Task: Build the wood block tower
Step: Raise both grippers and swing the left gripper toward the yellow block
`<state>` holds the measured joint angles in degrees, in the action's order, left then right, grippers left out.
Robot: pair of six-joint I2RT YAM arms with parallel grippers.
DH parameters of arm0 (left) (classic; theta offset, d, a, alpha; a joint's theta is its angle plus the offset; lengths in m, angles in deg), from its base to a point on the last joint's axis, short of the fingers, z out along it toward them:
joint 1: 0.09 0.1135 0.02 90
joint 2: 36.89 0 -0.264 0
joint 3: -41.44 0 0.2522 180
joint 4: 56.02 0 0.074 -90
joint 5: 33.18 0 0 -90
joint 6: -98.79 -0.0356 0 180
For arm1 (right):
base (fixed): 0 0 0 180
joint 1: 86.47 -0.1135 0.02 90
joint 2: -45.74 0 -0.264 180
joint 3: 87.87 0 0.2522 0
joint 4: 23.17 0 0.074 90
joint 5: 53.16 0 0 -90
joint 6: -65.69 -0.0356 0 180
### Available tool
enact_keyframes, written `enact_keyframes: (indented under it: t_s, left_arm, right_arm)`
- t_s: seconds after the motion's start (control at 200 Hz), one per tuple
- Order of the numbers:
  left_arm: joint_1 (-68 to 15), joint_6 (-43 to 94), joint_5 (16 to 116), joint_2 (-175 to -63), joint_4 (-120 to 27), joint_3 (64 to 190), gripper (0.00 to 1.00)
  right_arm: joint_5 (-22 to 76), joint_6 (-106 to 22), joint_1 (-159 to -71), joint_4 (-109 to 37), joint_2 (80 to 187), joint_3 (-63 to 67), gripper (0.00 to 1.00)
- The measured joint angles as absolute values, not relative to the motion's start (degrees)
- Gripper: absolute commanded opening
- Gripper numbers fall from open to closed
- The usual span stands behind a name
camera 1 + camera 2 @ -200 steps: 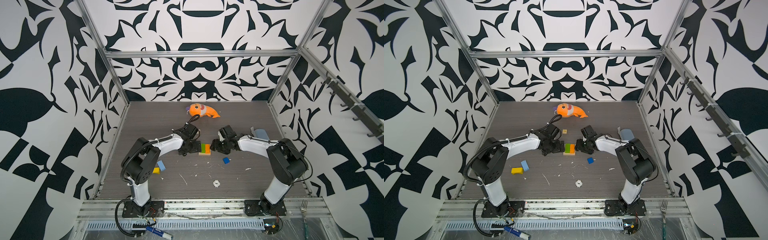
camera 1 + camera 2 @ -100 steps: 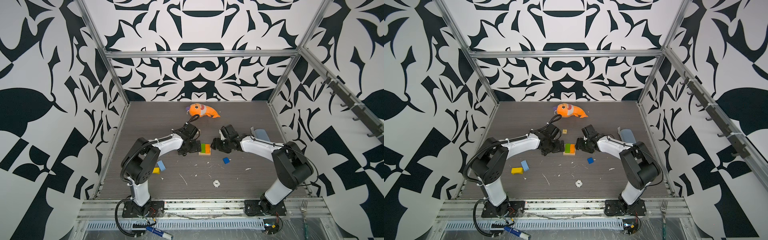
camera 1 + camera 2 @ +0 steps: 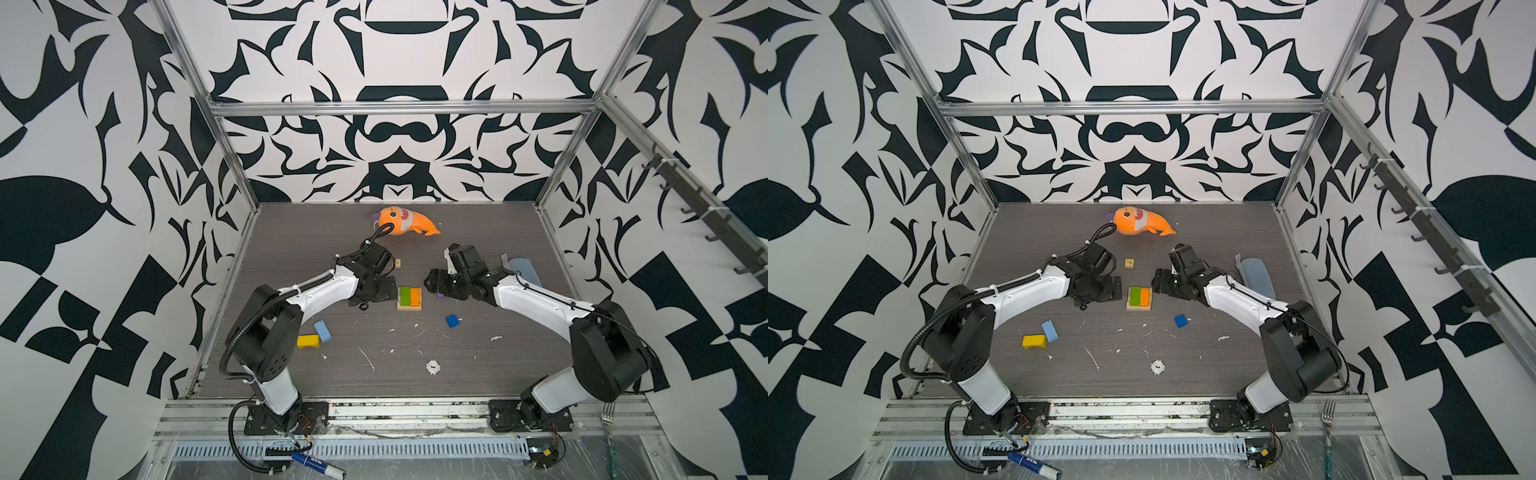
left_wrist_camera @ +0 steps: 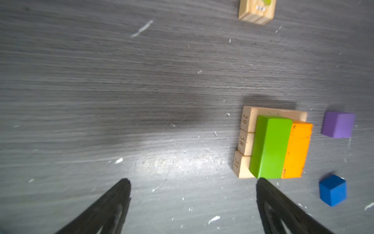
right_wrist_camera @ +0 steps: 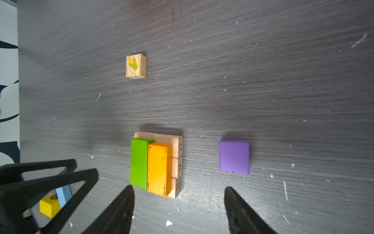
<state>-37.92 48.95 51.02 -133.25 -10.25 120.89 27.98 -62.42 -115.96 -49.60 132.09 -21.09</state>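
Note:
The wood block tower (image 3: 409, 298) (image 3: 1139, 298) is a flat layer of tan bars (image 4: 245, 139) (image 5: 178, 162) with a green brick (image 4: 270, 145) (image 5: 139, 162) and an orange brick (image 4: 297, 150) (image 5: 158, 168) laid side by side on top. My left gripper (image 3: 376, 291) (image 4: 192, 182) stands open and empty just left of it, low over the table. My right gripper (image 3: 432, 282) (image 5: 179, 190) is open and empty on the tower's right. A purple cube (image 5: 234, 157) (image 4: 338, 124) lies free on the table beside the tower.
A blue cube (image 3: 452, 321) (image 3: 1180, 321) lies right of the tower. A yellow brick (image 3: 308, 341) and a light-blue brick (image 3: 322, 331) lie front left. A small corn-picture tile (image 3: 398, 262) and an orange plush fish (image 3: 405, 222) lie behind. A grey-blue object (image 3: 523, 270) lies at the right.
My right gripper's jaws have spread wider and its arm has swung outward to the right. The left gripper stays open but has lifted and drawn back a little to the left. The tower has not moved.

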Motion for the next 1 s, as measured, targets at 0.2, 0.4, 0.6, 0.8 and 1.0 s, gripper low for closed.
enact_keyframes:
  t_s: [0.2,0.4,0.6,0.8,1.0]
  left_arm:
    - [-37.9,48.2,48.2,-126.8,-6.5,120.8,1.0]
    - [-37.3,49.4,46.1,-119.6,-2.7,118.5,1.0]
    - [-37.1,54.5,43.6,-115.7,3.0,115.8,1.0]
    - [-34.4,59.2,42.5,-112.1,9.2,113.0,1.0]
    - [-30.4,62.5,42.3,-103.5,14.7,108.1,1.0]
  right_arm:
    - [27.8,-60.9,-116.0,-50.2,129.1,-21.5,0.84]
    - [27.5,-59.7,-116.0,-52.2,126.5,-21.7,0.92]
    - [27.4,-59.4,-116.0,-53.6,126.0,-21.7,0.93]
    - [27.4,-59.4,-116.1,-53.9,126.0,-21.7,0.93]
    - [27.4,-59.4,-116.2,-54.1,126.2,-21.7,0.93]
